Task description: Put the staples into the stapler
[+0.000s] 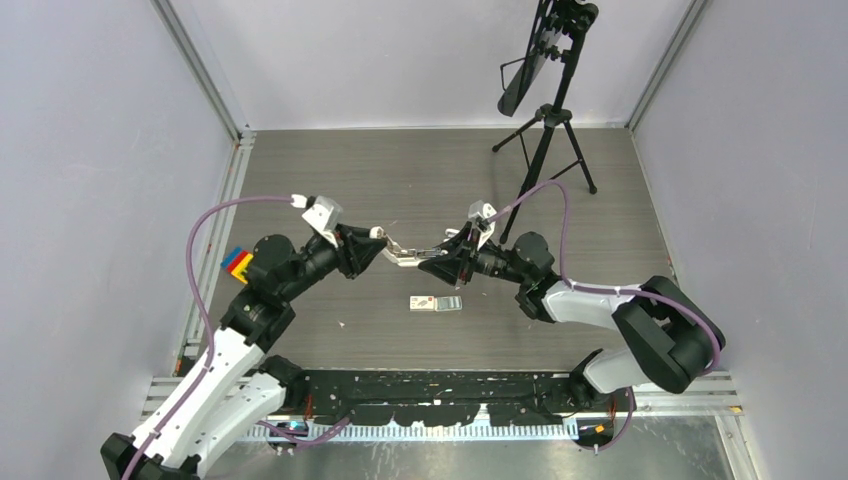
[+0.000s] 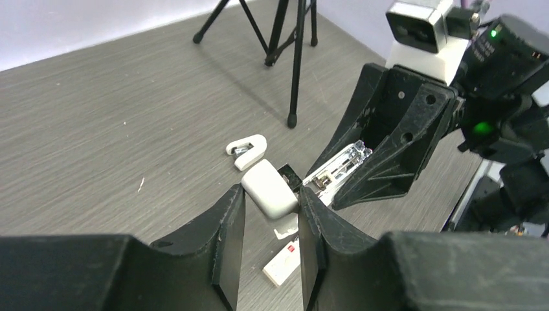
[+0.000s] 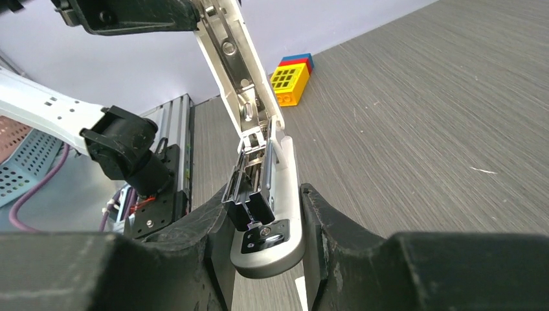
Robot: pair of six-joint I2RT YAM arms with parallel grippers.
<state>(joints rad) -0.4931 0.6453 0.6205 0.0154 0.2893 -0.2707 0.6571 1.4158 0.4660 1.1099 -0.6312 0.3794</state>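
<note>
The stapler [image 1: 408, 256] is off the table [image 1: 400, 170], held in the air betw. both arms and hinged open. The L end effector [image 2: 270, 210] is clenched on the rounded white end of the top cover, w/ both fingers [image 2: 228, 233] against its sides. The R end effector [image 3: 265, 217] is clenched on the base, one finger pressed to each side of the white shell. The silver metal channel [image 3: 236, 58] runs along the base toward the R end effector. Whether a strip sits in the channel: cannot tell. The staple box [image 1: 425, 302] lies flat on the table near the held stapler, on the near side, w/ the grey tray [image 1: 450, 304] against one end. A short white stapler [image 2: 247, 150] lies on the table beyond the L fingers, apart from both arms. Coloured blocks [image 1: 237, 263] sit at the L table edge. A tripod [image 1: 545, 140] stands far R.
</note>
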